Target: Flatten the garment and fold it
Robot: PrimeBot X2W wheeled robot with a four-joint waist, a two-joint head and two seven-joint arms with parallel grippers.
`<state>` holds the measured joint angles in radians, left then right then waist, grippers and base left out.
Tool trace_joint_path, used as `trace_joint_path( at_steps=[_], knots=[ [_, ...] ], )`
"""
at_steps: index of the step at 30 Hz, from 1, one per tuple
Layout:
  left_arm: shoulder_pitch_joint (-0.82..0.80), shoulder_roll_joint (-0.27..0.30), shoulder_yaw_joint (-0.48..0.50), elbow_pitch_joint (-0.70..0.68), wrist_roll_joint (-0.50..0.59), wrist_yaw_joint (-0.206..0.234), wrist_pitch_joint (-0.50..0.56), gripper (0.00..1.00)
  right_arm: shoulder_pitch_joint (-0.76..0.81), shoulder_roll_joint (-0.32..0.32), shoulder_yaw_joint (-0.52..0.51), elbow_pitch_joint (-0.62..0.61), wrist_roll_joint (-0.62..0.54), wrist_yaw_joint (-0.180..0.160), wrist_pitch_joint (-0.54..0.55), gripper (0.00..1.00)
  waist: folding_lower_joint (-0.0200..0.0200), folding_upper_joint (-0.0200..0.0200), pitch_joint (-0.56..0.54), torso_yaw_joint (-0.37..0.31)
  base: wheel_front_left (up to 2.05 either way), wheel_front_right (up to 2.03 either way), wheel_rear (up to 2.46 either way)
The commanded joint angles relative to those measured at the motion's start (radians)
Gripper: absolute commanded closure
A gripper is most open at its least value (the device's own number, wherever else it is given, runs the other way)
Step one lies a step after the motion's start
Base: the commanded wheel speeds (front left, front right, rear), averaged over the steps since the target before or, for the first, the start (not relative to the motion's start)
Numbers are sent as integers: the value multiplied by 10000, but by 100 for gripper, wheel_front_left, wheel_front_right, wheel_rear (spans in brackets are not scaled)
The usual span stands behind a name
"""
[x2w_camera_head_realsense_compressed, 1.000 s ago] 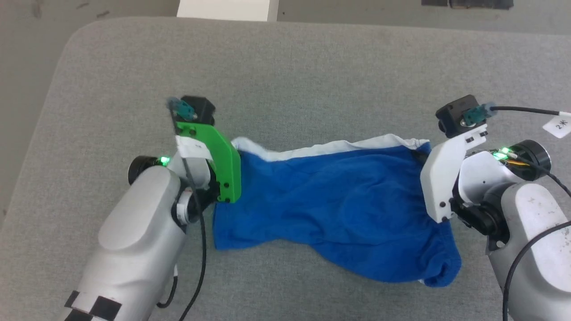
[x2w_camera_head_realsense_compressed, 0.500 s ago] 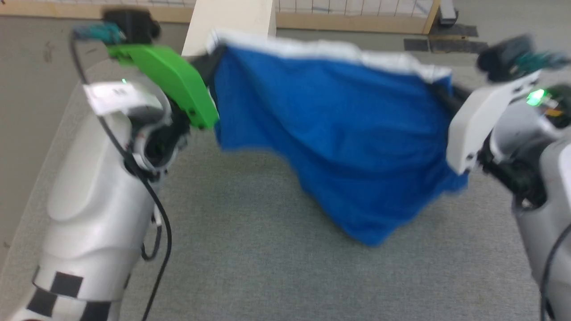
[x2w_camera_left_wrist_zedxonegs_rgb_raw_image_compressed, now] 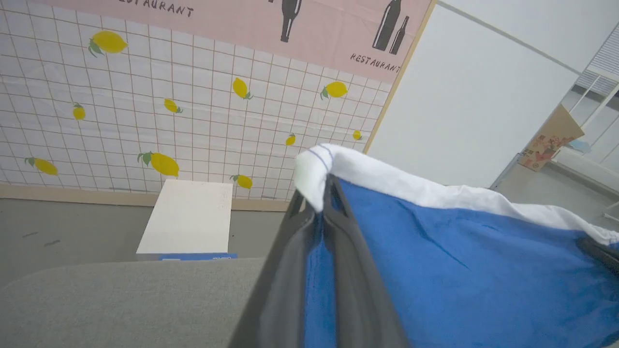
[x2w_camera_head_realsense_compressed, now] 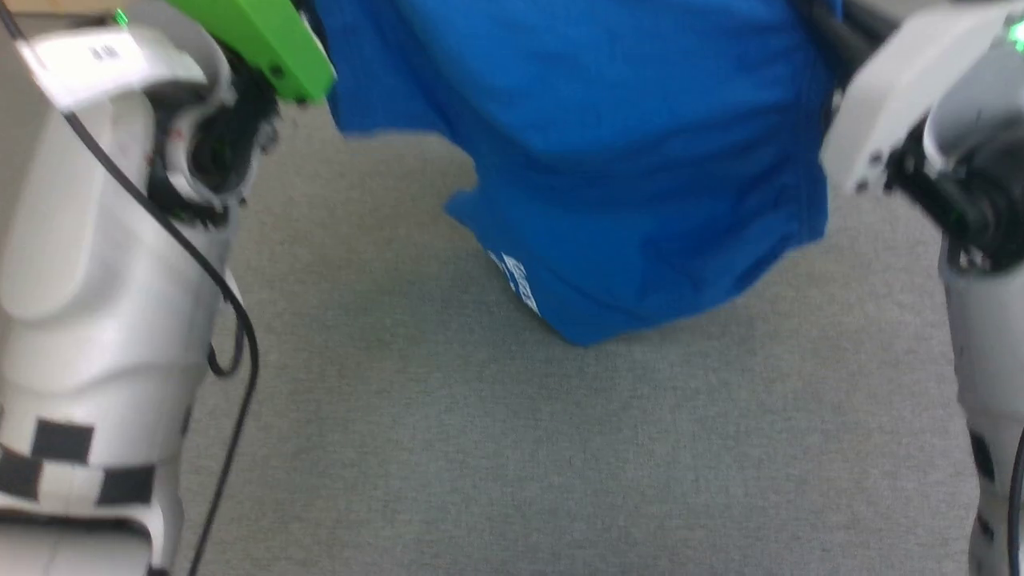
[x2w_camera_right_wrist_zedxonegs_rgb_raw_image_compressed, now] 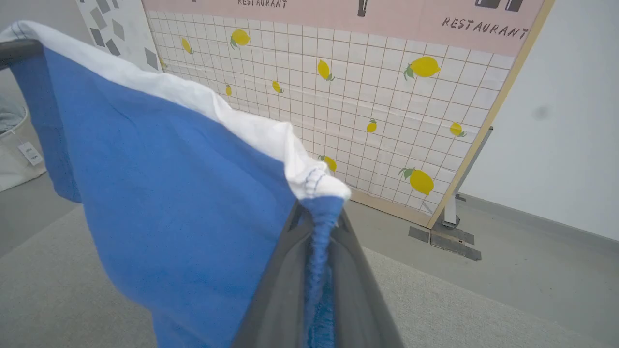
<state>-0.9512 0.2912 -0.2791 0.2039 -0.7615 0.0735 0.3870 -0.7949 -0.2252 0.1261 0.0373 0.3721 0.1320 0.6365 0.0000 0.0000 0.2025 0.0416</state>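
Garment (x2w_camera_head_realsense_compressed: 624,160) hangs in the air, stretched between the two grippers and drooping below them, clear of the grey table (x2w_camera_head_realsense_compressed: 480,448) underneath. The left gripper (x2w_camera_left_wrist_zedxonegs_rgb_raw_image_compressed: 321,191) is clamped on one upper corner, its dark fingers pressed together over the white trim (x2w_camera_left_wrist_zedxonegs_rgb_raw_image_compressed: 435,191) and blue cloth. The right gripper (x2w_camera_right_wrist_zedxonegs_rgb_raw_image_compressed: 319,215) pinches the opposite corner the same way, with the blue hem squeezed between its fingers. The step in hand looks like the flattening, with the cloth held up by two corners so it can spread. Next, I judge, both grippers must lower together with the top edge taut between them, so the hanging part meets the table first and lays out smooth before any fold.
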Motion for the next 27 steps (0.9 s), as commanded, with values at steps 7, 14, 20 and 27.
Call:
trace_joint_path(
  at_steps=[7, 14, 20, 27],
  knots=[
    [-2196, 232, 107, 1381, 755, -19, -696, 100, -2725, 352, 166, 1399, -50, -13, -136, 100, 0, 0, 1690, -480, 0, 0, 0],
    [-4343, 236, 320, 2413, 1364, -87, -2150, 100, -5338, 780, 327, 3186, -481, -13, -1372, 100, 0, 0, 2519, -704, 0, 0, 0],
    [-5376, 130, 351, 3150, 1681, -276, -3391, 100, -6572, 865, 292, 4592, -981, -13, -2510, 100, 0, 0, 3005, -677, 0, 0, 0],
    [-5332, -161, 264, 4153, 1532, -731, -4117, 100, -6741, 718, 374, 5754, -1163, -13, -3370, 100, 0, 0, 3531, -428, 0, 0, 0]
  ],
)
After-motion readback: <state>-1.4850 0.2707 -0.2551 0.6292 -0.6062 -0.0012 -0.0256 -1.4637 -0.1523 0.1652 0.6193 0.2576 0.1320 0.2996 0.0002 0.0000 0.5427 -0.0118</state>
